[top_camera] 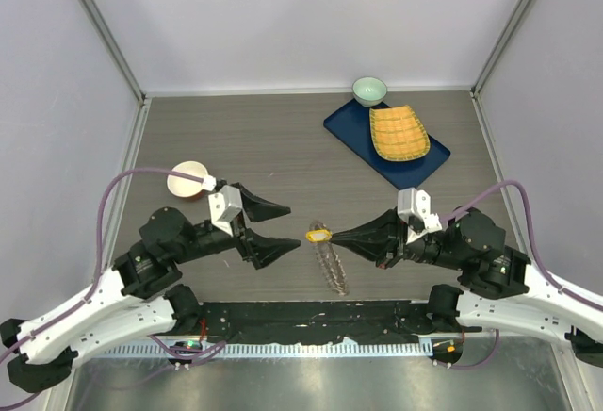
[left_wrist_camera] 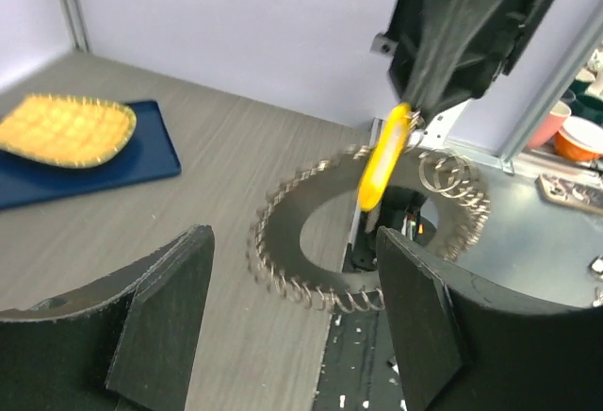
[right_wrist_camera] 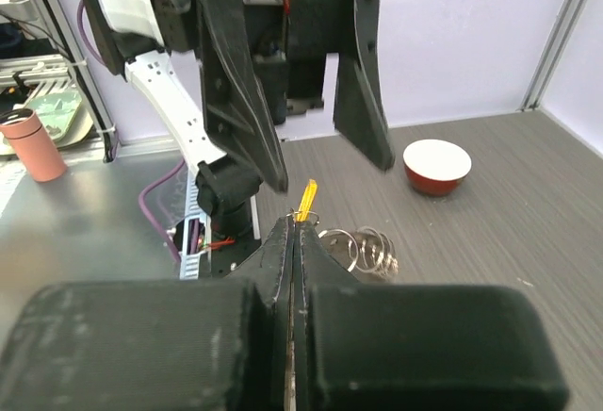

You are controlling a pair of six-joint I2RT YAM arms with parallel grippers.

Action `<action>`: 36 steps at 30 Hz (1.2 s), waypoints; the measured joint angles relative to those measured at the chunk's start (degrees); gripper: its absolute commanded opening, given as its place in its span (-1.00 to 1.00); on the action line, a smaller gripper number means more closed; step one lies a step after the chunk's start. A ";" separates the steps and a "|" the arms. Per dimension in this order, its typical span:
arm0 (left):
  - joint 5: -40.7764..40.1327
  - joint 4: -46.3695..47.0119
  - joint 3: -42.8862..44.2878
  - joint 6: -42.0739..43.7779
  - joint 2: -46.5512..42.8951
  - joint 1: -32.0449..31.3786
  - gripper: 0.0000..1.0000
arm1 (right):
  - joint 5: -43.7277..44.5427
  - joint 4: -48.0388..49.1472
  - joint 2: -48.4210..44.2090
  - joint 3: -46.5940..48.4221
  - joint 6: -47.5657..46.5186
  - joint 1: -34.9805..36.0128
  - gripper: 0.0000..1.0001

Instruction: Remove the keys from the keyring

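Note:
My right gripper (top_camera: 336,238) is shut on a yellow tag (top_camera: 318,236) at the top of the keyring. The ring hangs down from it above the table's near edge, fringed with small grey loops. In the left wrist view the keyring (left_wrist_camera: 283,270) and yellow tag (left_wrist_camera: 384,161) hang under the right gripper (left_wrist_camera: 416,114), slightly blurred. My left gripper (top_camera: 294,225) is open and empty, just left of the tag, with its fingers (left_wrist_camera: 160,321) just short of the ring. The right wrist view shows the shut gripper (right_wrist_camera: 297,229), the tag (right_wrist_camera: 306,199) and the loops (right_wrist_camera: 367,251).
A red bowl with a white inside (top_camera: 188,180) stands at the left, behind the left gripper. A blue tray (top_camera: 353,126) with a yellow woven plate (top_camera: 398,133) lies at the back right, with a small green bowl (top_camera: 369,89) behind it. A black base rail (top_camera: 311,317) runs along the near edge.

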 measured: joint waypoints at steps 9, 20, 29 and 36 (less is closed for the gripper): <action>10.97 -7.58 10.67 9.31 7.19 0.00 0.47 | -1.27 -3.17 0.20 0.00 1.49 -0.02 -0.98; 16.22 -10.80 11.93 12.90 13.22 0.00 0.12 | -2.71 -3.56 1.86 0.02 1.55 0.00 -0.98; 16.17 -8.76 10.23 13.97 10.14 -0.04 -1.00 | -1.70 -4.07 1.07 0.02 1.49 -0.04 -0.99; 15.69 -5.31 8.20 10.93 9.94 -0.04 -1.00 | -1.03 -2.25 -1.20 -1.22 1.46 -0.02 -0.99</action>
